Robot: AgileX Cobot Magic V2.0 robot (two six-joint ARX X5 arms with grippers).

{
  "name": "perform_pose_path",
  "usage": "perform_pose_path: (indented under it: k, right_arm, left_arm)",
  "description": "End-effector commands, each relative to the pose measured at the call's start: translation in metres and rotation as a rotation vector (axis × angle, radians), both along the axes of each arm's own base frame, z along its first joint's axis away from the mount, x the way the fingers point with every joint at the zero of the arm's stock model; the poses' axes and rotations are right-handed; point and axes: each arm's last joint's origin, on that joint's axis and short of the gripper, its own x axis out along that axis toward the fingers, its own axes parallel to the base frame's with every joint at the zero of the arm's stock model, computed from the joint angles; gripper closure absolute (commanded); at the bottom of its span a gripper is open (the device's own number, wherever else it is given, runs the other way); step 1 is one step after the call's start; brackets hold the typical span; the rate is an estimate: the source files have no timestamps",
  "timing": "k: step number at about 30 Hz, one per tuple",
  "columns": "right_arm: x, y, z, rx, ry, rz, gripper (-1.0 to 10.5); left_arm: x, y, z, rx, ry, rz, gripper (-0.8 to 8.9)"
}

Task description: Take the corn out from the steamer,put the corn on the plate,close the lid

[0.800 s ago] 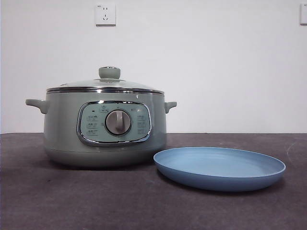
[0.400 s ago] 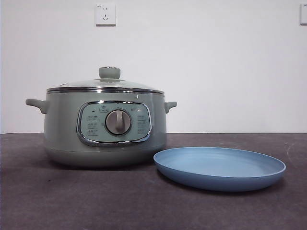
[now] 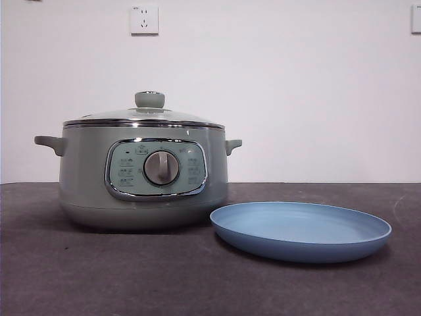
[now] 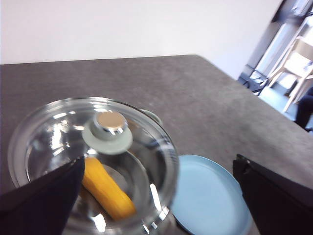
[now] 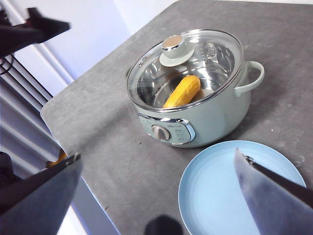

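**Steamer closed, corn inside, both tools clear**

The lid (image 3: 144, 116) sits on the steamer (image 3: 85, 178), on the desk (image 3: 99, 276). The corn (image 5: 182, 91) lies inside, visible only through the glass. The plate (image 3: 300, 247) lies bare just right of the steamer. Left tool (image 4: 161, 196) is above the lid, jaws spread; right tool (image 5: 161, 196) is spread, high above the plate. The front view shows neither arm.

One steamer (image 3: 143, 174) with two side handles and one dial, one glass lid (image 3: 143, 116) (with a single knob), one corn (image 5: 183, 91) cob inside, and one plate (image 3: 300, 231). Two end effectors: left end effector (image 4: 161, 196), right end effector (image 5: 161, 196). Two wall sockets (one cut off).
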Motion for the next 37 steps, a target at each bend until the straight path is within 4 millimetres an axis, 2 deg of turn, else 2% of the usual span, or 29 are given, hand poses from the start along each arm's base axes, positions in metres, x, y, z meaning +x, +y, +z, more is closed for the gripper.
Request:
perform_pose_path:
  k: [1,8,12,16,27,32,37]
  right_arm:
    - [0.002,0.001,0.0,-0.002,-0.001,0.004,4.1]
    - [0.006,0.001,-0.002,-0.005,0.017,0.004,4.1]
    - [0.009,0.001,-0.004,-0.006,0.027,0.004,4.1]
    - [0.01,0.002,-0.005,-0.007,0.035,0.003,4.1]
    - [0.011,0.002,-0.005,-0.007,0.036,0.003,4.1]
    - [0.011,0.002,-0.005,-0.007,0.036,0.003,4.1]
    - [0.011,0.001,-0.005,-0.009,0.036,0.0,4.1]
  left_arm:
    - [0.021,-0.009,0.006,0.044,-0.037,0.003,2.85]
    - [0.079,-0.034,0.006,0.176,-0.059,0.035,2.85]
    - [0.109,-0.052,-0.008,0.23,-0.065,0.05,2.84]
    - [0.129,-0.067,-0.026,0.24,-0.062,0.041,2.85]
    - [0.157,-0.095,-0.071,0.29,-0.005,0.04,2.84]
    - [0.159,-0.099,-0.077,0.315,0.014,0.063,2.86]
    - [0.158,-0.098,-0.079,0.335,0.035,0.086,4.57]
